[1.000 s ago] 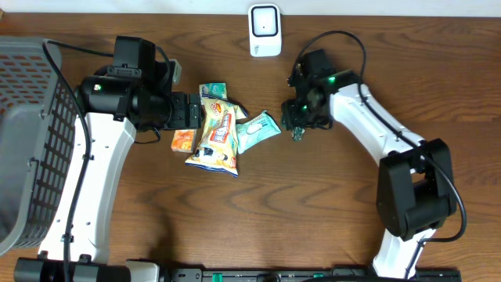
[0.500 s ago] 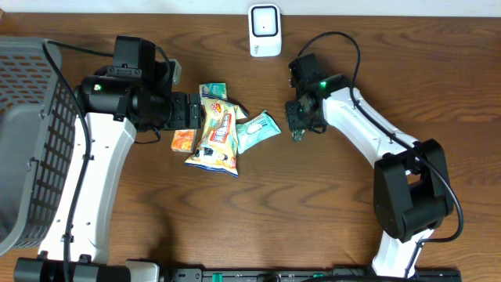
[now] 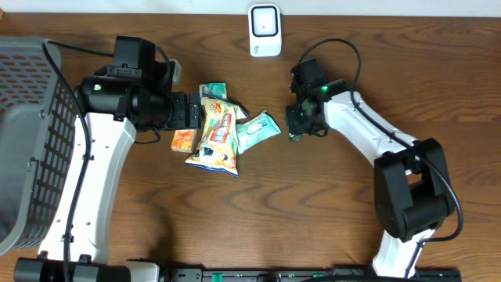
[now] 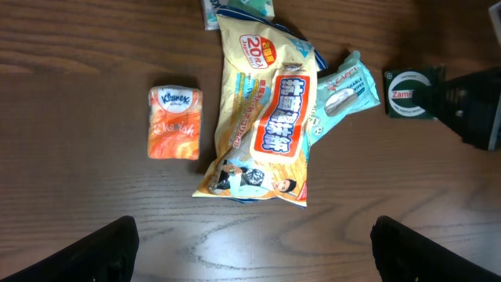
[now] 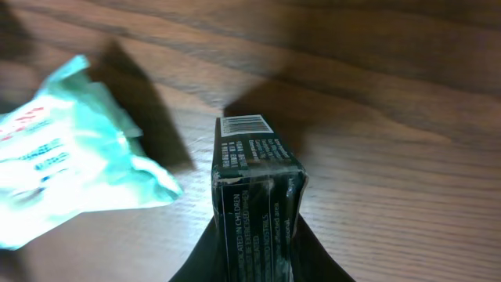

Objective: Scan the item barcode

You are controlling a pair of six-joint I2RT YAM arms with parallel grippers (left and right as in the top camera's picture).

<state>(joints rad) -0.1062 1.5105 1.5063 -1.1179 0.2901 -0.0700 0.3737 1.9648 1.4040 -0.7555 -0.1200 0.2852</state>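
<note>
Dark box (image 5: 254, 180), barcode on its far end, is clamped betw. R gripper's (image 5: 252, 239) fingers. Teal pouch (image 5: 63, 164) lies just beside it. L gripper (image 4: 254, 247) is spread wide, hanging over yellow snack bag (image 4: 266, 117) & orange tissue pack (image 4: 175, 123).

Right arm (image 3: 362, 125): wrist swung left, toward scattered packs, then dropped slightly; elbow link near table edge shifted a little left too. Right jaws, wider apart a second ago, have closed in on small dark box (image 5: 249, 172). Box now pinched between them on its long sides, barcode end pointing away from the wrist camera. Box end below wrist sits marginally further left than before.
</note>
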